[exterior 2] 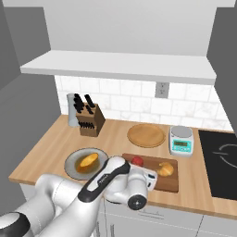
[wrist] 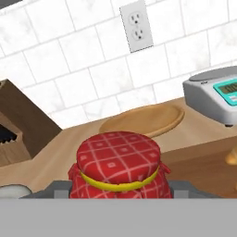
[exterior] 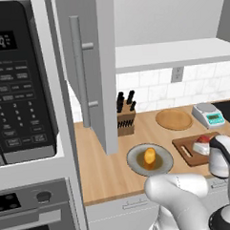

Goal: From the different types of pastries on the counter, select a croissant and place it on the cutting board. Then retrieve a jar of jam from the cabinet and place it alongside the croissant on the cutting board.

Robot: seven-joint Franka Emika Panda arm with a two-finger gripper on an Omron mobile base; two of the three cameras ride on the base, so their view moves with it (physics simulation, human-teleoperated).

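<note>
Hand view: jar of jam [wrist: 119, 164] sits close between the finger tips, low over the cutting board [wrist: 203, 164].
In the right base view the gripper [exterior 2: 141, 173] hangs above the board's left end, the croissant [exterior 2: 165, 169] already lying on the board to its right; the claw appears to pinch the jar. Best, I judge, to lower straight down until the base rests flat, well apart from the croissant, then spread the fingers and lift vertically.

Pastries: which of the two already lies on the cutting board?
The croissant, the small tan piece at the right end of the dark cutting board. The other, orange-yellow pastry sits on the round grey plate left of the board.
</note>
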